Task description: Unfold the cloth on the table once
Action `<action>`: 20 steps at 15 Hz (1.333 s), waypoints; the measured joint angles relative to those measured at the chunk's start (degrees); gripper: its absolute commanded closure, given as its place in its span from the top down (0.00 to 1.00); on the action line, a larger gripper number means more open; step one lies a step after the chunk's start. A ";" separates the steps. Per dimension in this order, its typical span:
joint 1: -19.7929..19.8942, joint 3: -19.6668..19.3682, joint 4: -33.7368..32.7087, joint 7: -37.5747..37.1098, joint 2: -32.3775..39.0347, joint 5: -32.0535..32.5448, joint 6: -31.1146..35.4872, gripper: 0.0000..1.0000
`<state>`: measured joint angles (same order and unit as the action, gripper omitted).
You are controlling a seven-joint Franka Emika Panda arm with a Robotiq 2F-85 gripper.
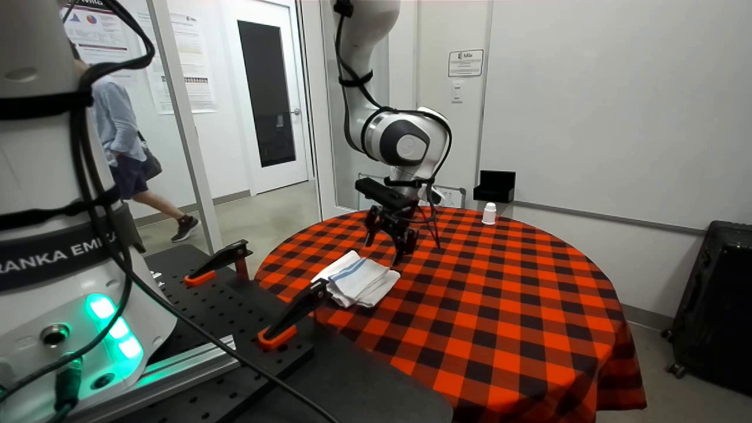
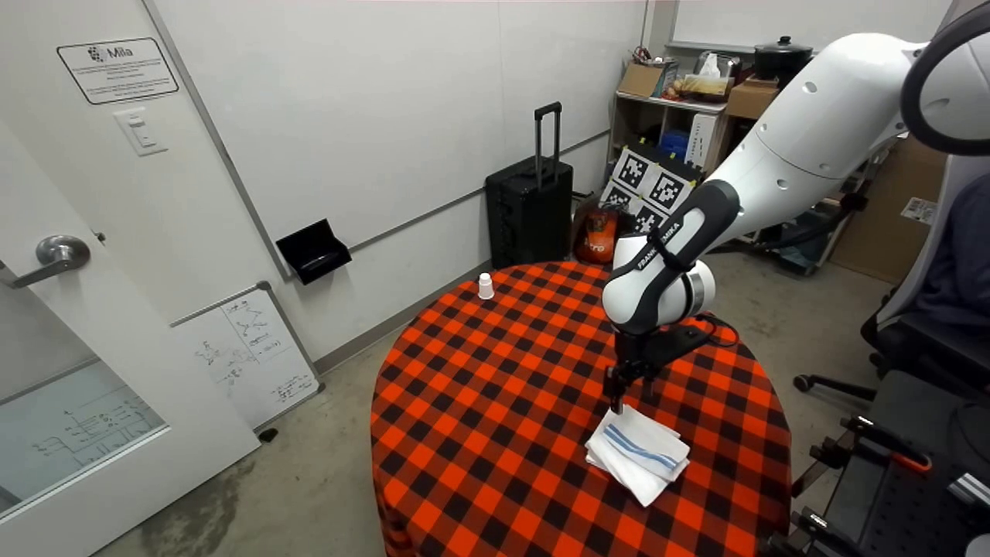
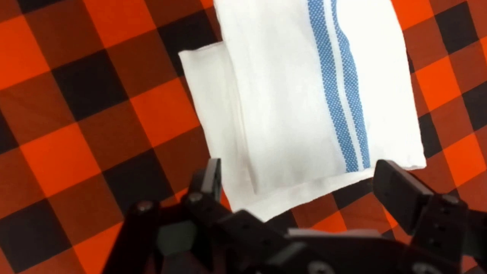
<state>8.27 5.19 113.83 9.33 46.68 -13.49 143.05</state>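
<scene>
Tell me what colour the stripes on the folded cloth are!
Blue stripes on white cloth, clearest in the wrist view.

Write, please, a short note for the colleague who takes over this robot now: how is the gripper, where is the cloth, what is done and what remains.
Gripper: open, holding nothing; its fingers are spread at one end of the white cloth. Whether they touch it, I cannot tell.
Cloth: folded in layers, blue-striped side up, lying on the checked tablecloth.
Done: the gripper is placed at the cloth; the unfolding itself seems not yet made.
Left: probably grasp the top layer, fold it back once, then let go.
</scene>
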 measured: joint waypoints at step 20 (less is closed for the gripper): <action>1.26 0.63 -5.80 1.27 6.73 0.79 -4.39 0.00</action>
<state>9.53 5.83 108.04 10.61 53.42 -12.70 138.66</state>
